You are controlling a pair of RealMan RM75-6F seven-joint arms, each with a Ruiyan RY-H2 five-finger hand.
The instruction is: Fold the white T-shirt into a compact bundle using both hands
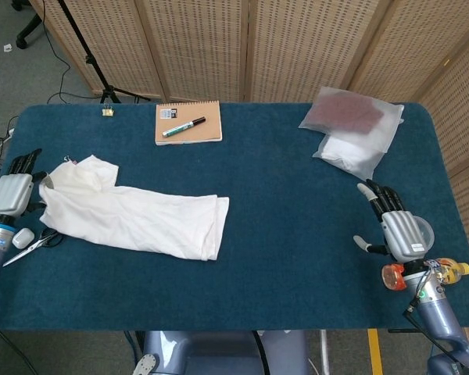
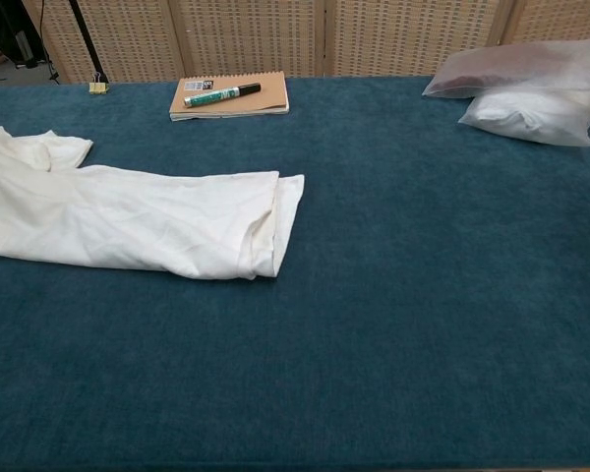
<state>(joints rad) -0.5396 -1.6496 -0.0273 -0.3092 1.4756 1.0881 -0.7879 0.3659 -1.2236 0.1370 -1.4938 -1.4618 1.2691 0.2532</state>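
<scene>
The left hand [image 1: 12, 194] gripped the white T-shirt [image 1: 133, 220] at its end by the table's [image 1: 297, 258] left edge; the shirt lay as a long strip reaching toward the middle. The right hand [image 1: 399, 226] rested empty near the right edge, fingers spread. A notebook [image 1: 187, 122] with a marker [image 1: 183, 126] sat by the far edge.

The T-shirt [image 1: 133, 218] lies along the table's [image 1: 281, 266] left half, the left hand [image 1: 12, 193] at its left end. Behind it sits a notebook [image 1: 188, 123] (a marker [image 1: 183, 126] on top); two bags [image 1: 353, 129] lie stacked far right.
</scene>
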